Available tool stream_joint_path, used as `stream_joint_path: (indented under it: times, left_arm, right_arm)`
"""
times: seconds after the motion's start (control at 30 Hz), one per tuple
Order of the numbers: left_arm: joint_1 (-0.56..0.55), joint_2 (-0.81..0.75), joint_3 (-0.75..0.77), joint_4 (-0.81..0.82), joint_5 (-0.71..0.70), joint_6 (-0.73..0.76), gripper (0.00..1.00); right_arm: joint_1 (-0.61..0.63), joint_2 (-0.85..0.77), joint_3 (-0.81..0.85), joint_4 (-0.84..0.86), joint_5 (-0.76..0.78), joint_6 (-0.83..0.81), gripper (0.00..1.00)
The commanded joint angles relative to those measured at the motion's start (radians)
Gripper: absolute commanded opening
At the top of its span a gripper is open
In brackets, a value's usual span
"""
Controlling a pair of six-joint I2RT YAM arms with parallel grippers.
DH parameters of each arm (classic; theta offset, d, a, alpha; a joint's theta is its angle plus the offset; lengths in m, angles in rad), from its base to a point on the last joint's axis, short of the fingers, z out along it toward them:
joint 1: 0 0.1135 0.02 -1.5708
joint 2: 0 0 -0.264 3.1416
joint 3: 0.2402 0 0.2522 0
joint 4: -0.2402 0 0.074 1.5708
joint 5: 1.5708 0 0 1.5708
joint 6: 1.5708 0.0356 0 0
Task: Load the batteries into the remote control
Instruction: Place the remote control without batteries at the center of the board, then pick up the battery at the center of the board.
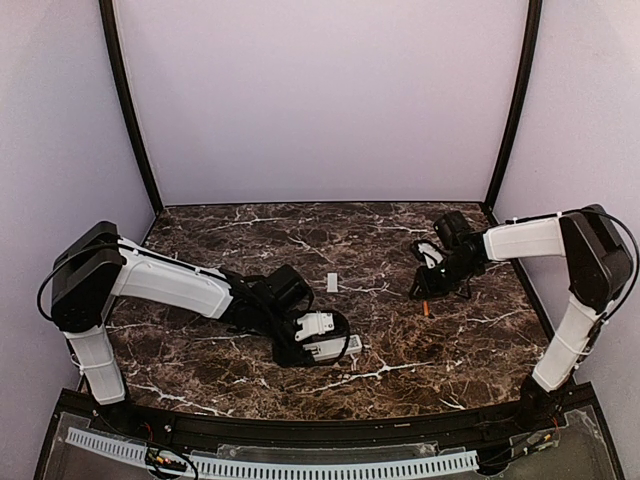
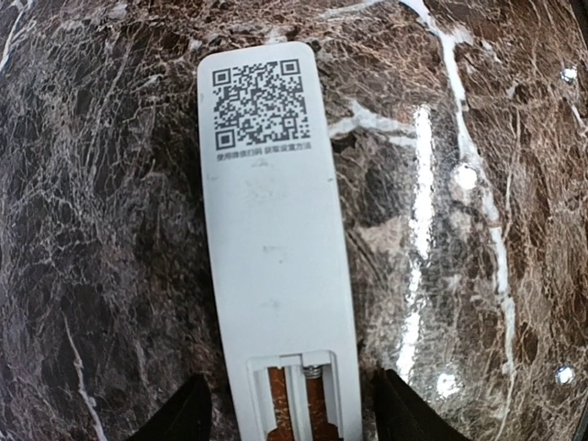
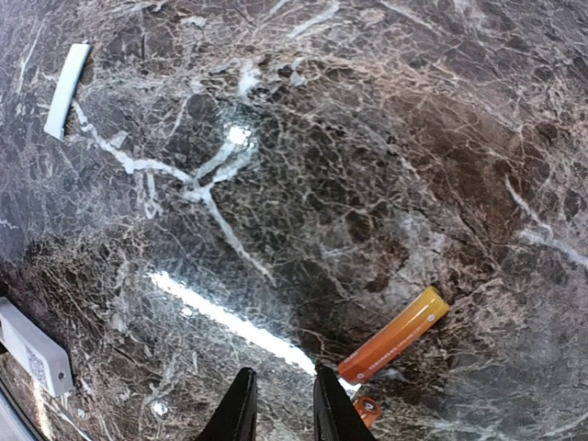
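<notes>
Right now the remote control (image 2: 274,239) lies flat on the marble tabletop (image 1: 250,230), back side up. In the top view it sits at about 6 o'clock from the table's centre. The left gripper (image 2: 291,390) straddles its near end, jaws spread. One finger (image 2: 179,413) stands off the remote's 9 o'clock edge and the other off its 3 o'clock edge, with a strip of marble showing on each side, so neither touches it. A QR-code label (image 2: 260,106) sits at the remote's 12 o'clock end. The open battery slot (image 2: 294,400) is at its 6 o'clock end, where a small spring and orange-brown strips show; I cannot tell whether those are cells.

Over at 3 o'clock from the table's centre, the right gripper (image 3: 283,386) hangs above bare marble. Its jaws are part open, with a gap a little wider than a battery between them and nothing in it. An orange battery (image 3: 393,335) lies on the table just beside the fingers, at about 2 o'clock from them and apart from both. A small orange fragment (image 3: 367,409) peeks out against the 3 o'clock finger, too hidden to identify.

A small white cover piece (image 3: 67,90) lies at 11 o'clock in the right wrist view, well apart from the battery and between the two grippers in the top view.
</notes>
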Motion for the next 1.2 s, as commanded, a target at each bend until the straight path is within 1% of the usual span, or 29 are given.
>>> stream_joint_path:
  times: [0.0, 0.13, 0.17, 0.23, 0.27, 0.4, 0.57, 0.73, 0.8, 0.83, 0.97, 1.17]
  left_arm:
    - [-0.005, 0.007, 0.006, -0.053, -0.006, -0.005, 0.65]
    - [-0.005, -0.013, 0.004, -0.034, -0.001, -0.014, 0.78]
    - [-0.005, -0.018, 0.003, -0.028, 0.001, -0.017, 0.86]
    - [-0.005, -0.035, -0.005, -0.006, 0.001, -0.024, 0.97]
    - [-0.005, -0.049, -0.009, 0.002, 0.002, -0.026, 0.98]
    - [-0.005, -0.099, -0.047, 0.072, 0.008, -0.048, 0.99]
    - [-0.003, -0.165, -0.09, 0.172, -0.052, -0.076, 0.99]
    - [0.009, -0.227, -0.118, 0.201, -0.11, -0.091, 0.99]
    - [0.022, -0.253, -0.134, 0.206, -0.11, -0.121, 0.99]
    - [0.031, -0.27, -0.142, 0.238, -0.11, -0.128, 0.99]
    - [0.057, -0.33, -0.197, 0.298, -0.126, -0.17, 0.99]
    - [0.097, -0.409, -0.284, 0.369, -0.156, -0.238, 0.99]
  right_arm:
    - [-0.004, -0.014, 0.02, -0.018, 0.07, -0.01, 0.21]
    - [-0.004, -0.032, 0.029, -0.045, 0.125, -0.016, 0.2]
    - [-0.004, -0.033, 0.031, -0.053, 0.144, -0.016, 0.2]
    - [-0.004, -0.036, 0.033, -0.059, 0.172, -0.015, 0.2]
    - [-0.004, -0.036, 0.034, -0.059, 0.178, -0.013, 0.2]
    - [-0.005, -0.031, 0.037, -0.049, 0.185, -0.008, 0.2]
    - [-0.002, 0.003, 0.05, -0.049, 0.174, -0.014, 0.21]
    - [0.004, 0.039, 0.056, -0.041, 0.174, -0.019, 0.22]
    - [0.008, 0.051, 0.055, -0.036, 0.177, -0.019, 0.22]
    - [0.01, 0.056, 0.057, -0.033, 0.176, -0.019, 0.22]
    - [0.022, 0.08, 0.057, -0.024, 0.183, -0.018, 0.21]
    - [0.063, 0.123, 0.086, -0.025, 0.225, -0.039, 0.15]
